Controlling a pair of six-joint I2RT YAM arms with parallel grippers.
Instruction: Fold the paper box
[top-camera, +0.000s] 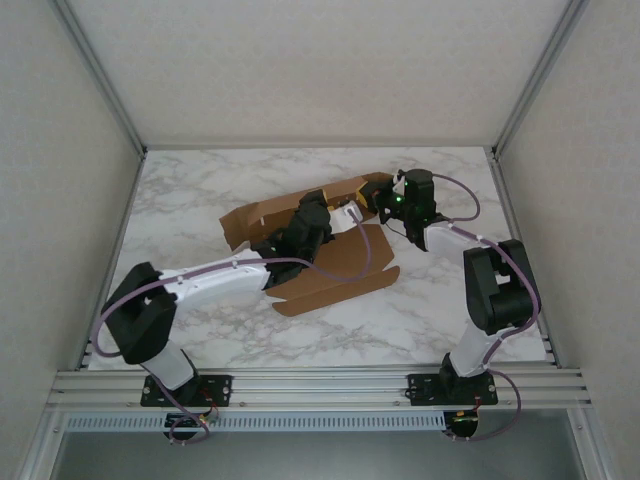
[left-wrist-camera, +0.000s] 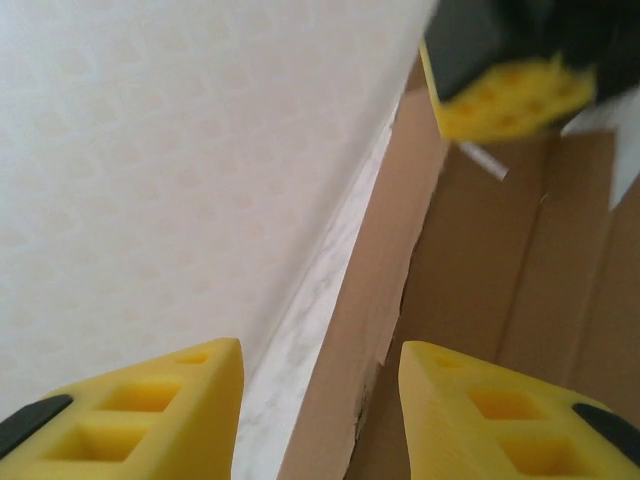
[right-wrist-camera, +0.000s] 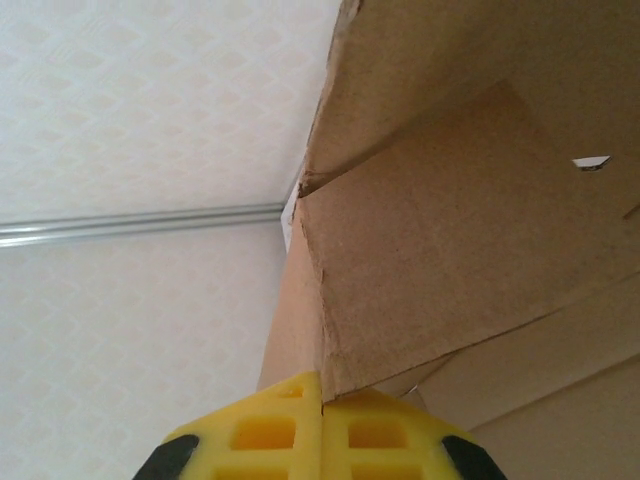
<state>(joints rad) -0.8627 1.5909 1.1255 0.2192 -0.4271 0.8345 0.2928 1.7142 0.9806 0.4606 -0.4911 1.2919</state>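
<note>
The paper box (top-camera: 340, 270), a brown cardboard sheet with raised walls and flaps, lies mid-table. My left gripper (top-camera: 325, 212) is over its middle. In the left wrist view, my left gripper (left-wrist-camera: 320, 400) is open, its yellow fingers astride an upright cardboard wall (left-wrist-camera: 380, 300) without touching it. My right gripper (top-camera: 378, 200) is at the box's far right corner. In the right wrist view, my right gripper (right-wrist-camera: 322, 400) is shut on the corner of a flap of the paper box (right-wrist-camera: 450, 230). One right fingertip (left-wrist-camera: 510, 100) shows at the top of the left wrist view.
The marble table (top-camera: 200, 190) has pale walls at the back and sides, with aluminium frame posts (top-camera: 110, 90) at the corners. A metal rail (right-wrist-camera: 140, 225) runs along the wall. There is free tabletop to the left of and in front of the box.
</note>
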